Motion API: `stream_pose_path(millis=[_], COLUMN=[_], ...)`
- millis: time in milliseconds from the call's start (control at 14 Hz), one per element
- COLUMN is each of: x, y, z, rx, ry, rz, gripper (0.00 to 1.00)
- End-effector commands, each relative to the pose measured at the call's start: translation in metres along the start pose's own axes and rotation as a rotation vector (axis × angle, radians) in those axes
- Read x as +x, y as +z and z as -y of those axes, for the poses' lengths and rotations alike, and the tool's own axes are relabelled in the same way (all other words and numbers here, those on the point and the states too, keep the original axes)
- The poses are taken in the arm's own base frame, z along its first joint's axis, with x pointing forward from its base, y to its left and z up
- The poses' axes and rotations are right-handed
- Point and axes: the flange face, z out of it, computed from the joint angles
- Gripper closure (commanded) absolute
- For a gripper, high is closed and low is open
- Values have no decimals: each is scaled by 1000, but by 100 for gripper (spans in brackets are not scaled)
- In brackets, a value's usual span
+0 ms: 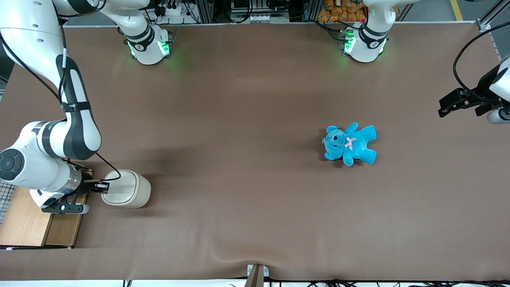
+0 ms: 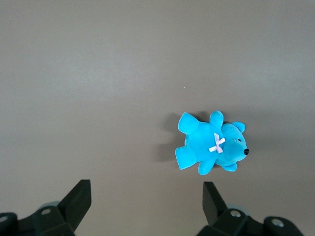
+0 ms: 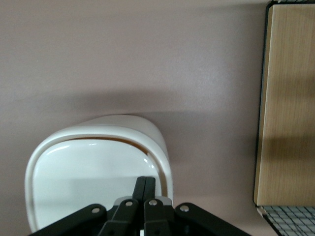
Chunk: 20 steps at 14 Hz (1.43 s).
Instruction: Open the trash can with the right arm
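Observation:
The trash can (image 1: pixel 129 189) is a small cream-white bin standing on the brown table at the working arm's end. In the right wrist view its flat, lighter lid (image 3: pixel 83 182) sits inside a rounded rim, and a thin dark gap shows along one edge of the lid. My right arm (image 1: pixel 48 159) reaches down beside the can. Its black gripper (image 1: pixel 101 186) is shut, its fingers pressed together with nothing between them. The gripper's tips (image 3: pixel 145 184) rest over the lid, close to the rim.
A wooden-topped box with wire mesh (image 1: pixel 28 219) stands right beside the can, under my wrist, and also shows in the right wrist view (image 3: pixel 288 108). A blue teddy (image 1: pixel 350 143) lies toward the parked arm's end of the table and shows in the left wrist view (image 2: pixel 209 145).

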Motion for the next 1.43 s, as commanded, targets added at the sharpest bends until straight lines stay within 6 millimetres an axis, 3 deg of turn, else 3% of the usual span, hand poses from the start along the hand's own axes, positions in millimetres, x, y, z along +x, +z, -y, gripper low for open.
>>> stream_pose_path(millis=[0, 500, 571, 643, 714, 786, 1143, 1357], x=[4, 0, -2, -4, -7, -10, -25, -43], y=[-30, -89, -101, -111, -116, -134, -171, -220], z=[8, 26, 27, 26, 25, 19, 13, 7], rx=[16, 24, 22, 19, 20, 31, 31, 24], ry=[26, 28, 25, 25, 23, 24, 31, 38], rz=[60, 139, 151, 162, 171, 148, 132, 80], gripper=[100, 100, 92, 79, 32, 0, 0, 0])
